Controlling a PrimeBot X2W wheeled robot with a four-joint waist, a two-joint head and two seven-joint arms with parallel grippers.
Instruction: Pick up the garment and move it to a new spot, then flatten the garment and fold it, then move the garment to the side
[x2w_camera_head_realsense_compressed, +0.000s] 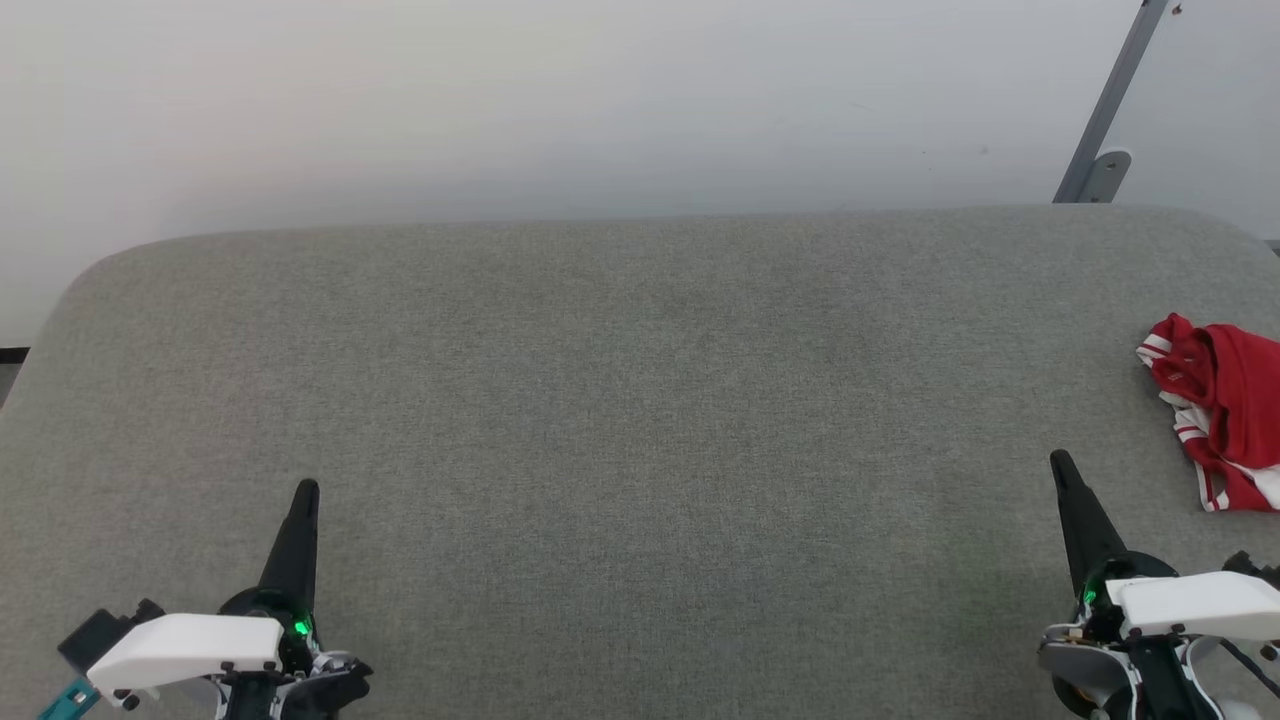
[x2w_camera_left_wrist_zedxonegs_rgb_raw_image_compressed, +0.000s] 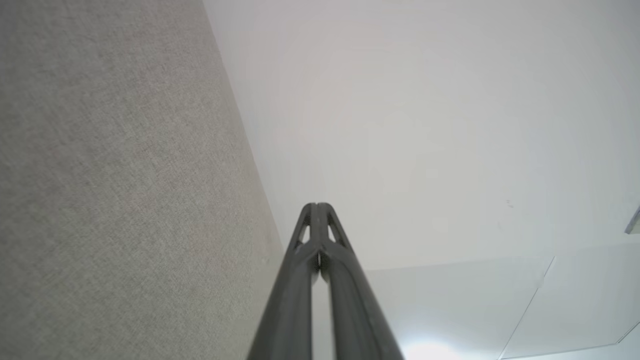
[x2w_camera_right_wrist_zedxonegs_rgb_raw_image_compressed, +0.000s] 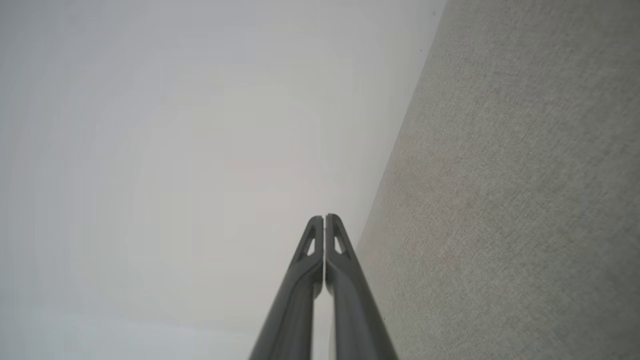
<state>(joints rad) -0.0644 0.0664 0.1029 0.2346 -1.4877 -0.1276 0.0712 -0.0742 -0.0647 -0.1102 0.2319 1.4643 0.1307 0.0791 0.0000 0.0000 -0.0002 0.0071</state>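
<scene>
Right pincer (x2w_camera_head_realsense_compressed: 1058, 462) and left pincer (x2w_camera_head_realsense_compressed: 307, 490) both clenched, empty; crumpled red jersey garment (x2w_camera_head_realsense_compressed: 1225, 410) with white-striped trim heaped at right edge of grey fabric counter (x2w_camera_head_realsense_compressed: 640, 400), judged light, limp: pinch a raised fold.

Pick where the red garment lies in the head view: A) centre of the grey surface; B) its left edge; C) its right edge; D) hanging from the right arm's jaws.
C: the garment lies bunched at the grey surface's right edge, partly cropped.

Soft even light, sharp focus, faint shadows.
</scene>
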